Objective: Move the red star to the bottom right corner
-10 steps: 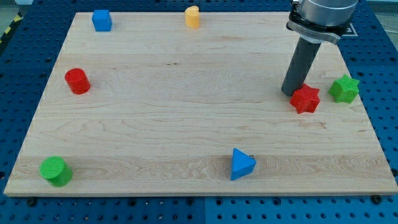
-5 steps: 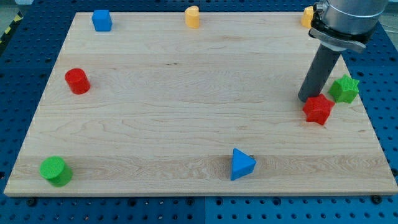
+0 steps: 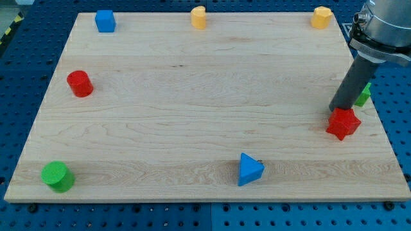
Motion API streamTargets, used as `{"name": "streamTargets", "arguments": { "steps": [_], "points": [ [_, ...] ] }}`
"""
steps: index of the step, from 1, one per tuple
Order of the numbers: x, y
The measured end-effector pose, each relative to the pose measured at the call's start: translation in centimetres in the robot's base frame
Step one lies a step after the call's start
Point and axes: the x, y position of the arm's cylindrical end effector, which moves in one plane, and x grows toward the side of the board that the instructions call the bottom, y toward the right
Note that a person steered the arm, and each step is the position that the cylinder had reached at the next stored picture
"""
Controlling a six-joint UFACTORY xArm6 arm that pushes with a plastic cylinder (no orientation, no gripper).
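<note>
The red star (image 3: pixel 343 123) is a small, chunky block in bright red, lying flat on the pale wooden board (image 3: pixel 192 115) with its blunt points spread outward (the upper-left points are partly hidden by the dark rod). It sits close to the board's right edge, a little below mid-height, so it is still some way above the bottom right corner. The rod's tip (image 3: pixel 338 110) rests against the star's upper-left side, touching it. The star casts a thin shadow on the wood beneath it
</note>
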Motion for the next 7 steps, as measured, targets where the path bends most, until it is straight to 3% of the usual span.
{"name": "streamTargets", "arguments": {
  "steps": [7],
  "points": [
    [5.8, 1.4]
  ]
}}
